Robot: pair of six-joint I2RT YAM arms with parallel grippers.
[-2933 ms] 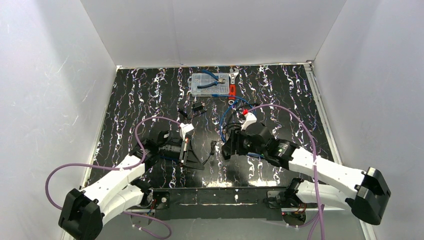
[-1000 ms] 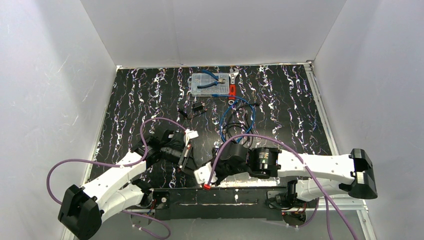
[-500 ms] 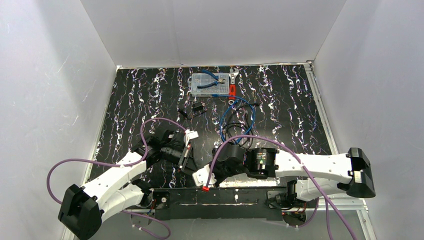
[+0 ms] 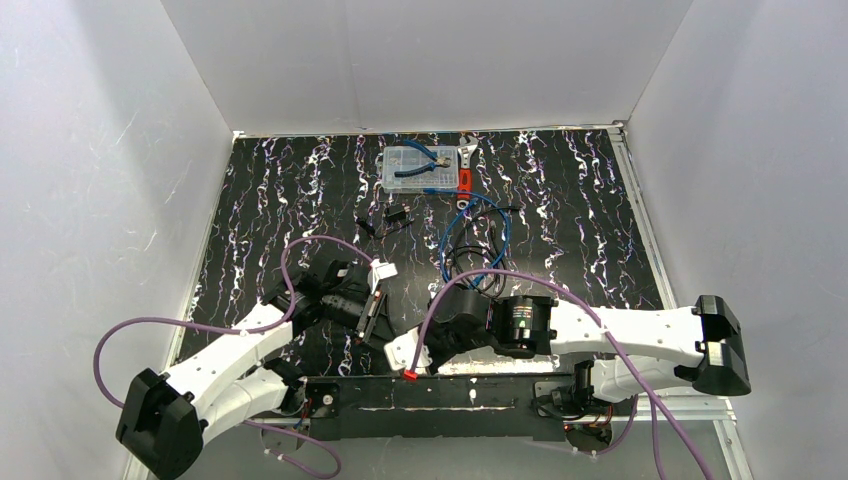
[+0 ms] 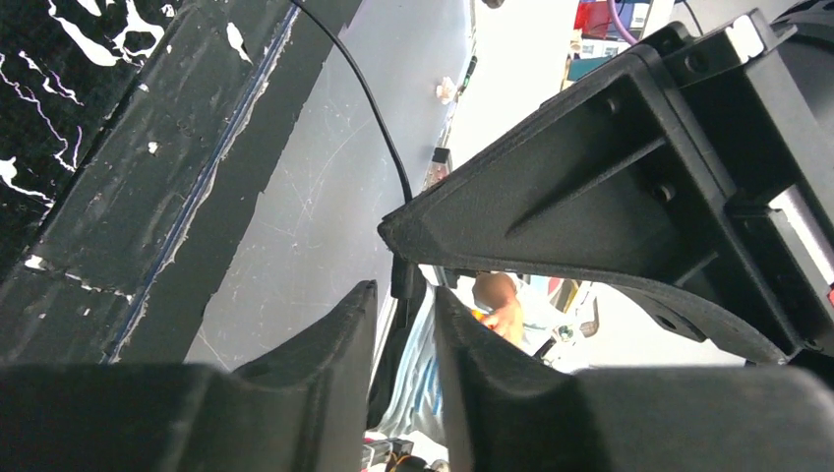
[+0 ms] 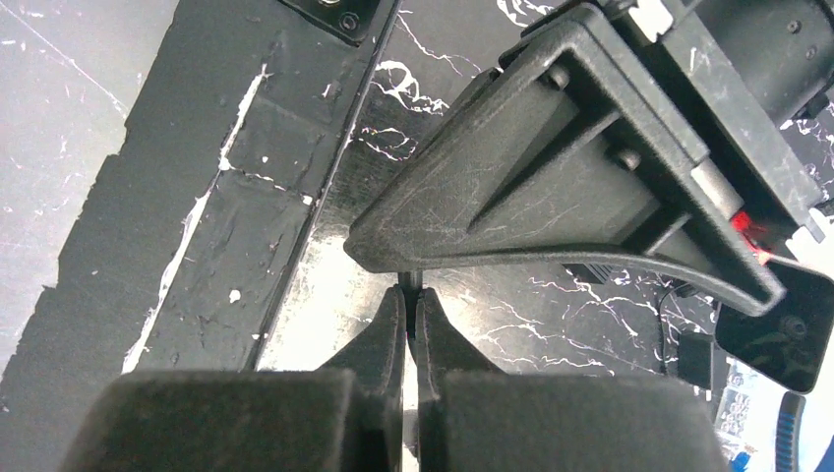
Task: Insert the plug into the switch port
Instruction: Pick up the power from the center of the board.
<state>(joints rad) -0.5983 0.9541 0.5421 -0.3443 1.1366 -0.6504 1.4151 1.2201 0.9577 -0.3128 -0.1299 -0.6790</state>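
A thin black cable runs down to a small dark plug at the tips of my left gripper. Its jaws stand apart with a gap on both sides of the plug. My right gripper meets it tip to tip and is shut on the same thin dark stub. From above, the left gripper and the right gripper sit close together near the front edge. Only the small dark plug lies between them. The switch port is hidden.
At the back stands a clear parts box with blue pliers on it, and a red-handled wrench beside it. A blue cable coil and small black parts lie mid-table. A black rail runs along the front.
The right arm came from mid-table down to the left gripper near the front edge. In the last second its jaws closed and the left jaws parted; both arms barely shifted.
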